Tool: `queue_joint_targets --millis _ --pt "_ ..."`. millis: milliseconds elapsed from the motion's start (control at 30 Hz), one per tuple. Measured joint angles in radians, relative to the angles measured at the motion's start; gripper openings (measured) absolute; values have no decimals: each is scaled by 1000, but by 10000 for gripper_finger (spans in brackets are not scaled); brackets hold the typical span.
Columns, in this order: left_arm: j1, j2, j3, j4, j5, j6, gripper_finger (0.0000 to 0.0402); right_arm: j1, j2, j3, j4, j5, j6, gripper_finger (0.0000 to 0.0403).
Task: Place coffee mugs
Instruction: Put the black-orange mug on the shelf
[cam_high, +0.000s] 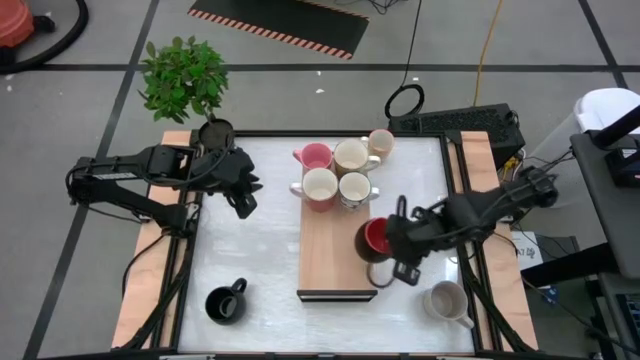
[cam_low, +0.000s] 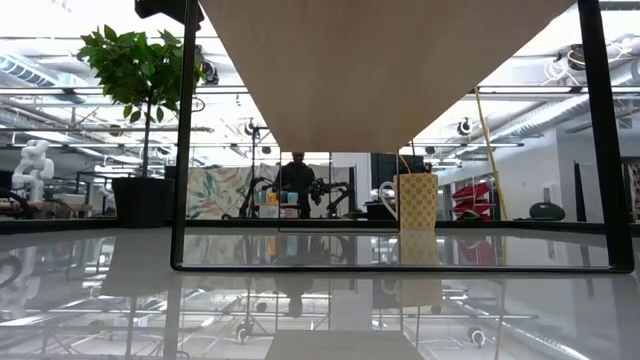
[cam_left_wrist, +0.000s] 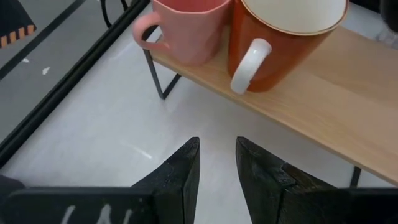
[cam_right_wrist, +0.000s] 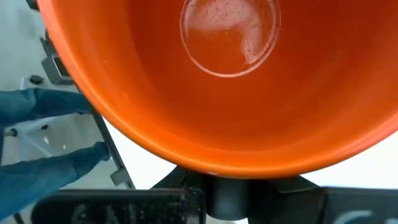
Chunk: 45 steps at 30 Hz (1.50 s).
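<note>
Red mug held over the wooden riser, not yet set down

The right hand (cam_high: 385, 245), clamped on the red mug (cam_high: 377, 236), holds it at the riser's (cam_high: 325, 270) right edge; released off-centre, it could tip off onto the bench (cam_high: 250, 260). The left hand (cam_high: 243, 197), fingers slightly apart and empty, waits near the bench's far-left corner.
</note>
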Motion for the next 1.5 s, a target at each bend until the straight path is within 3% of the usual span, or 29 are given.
queue_joint_targets --millis 567,800,1500 --pt "-3 0 0 1 47 48 108 -211 124 60 -21 -48 -262 47" --pt "-3 0 0 1 49 101 108 -239 153 60 71 -71 -390 47" --pt "-3 0 0 -1 77 103 108 -242 196 59 -47 -92 -483 52"
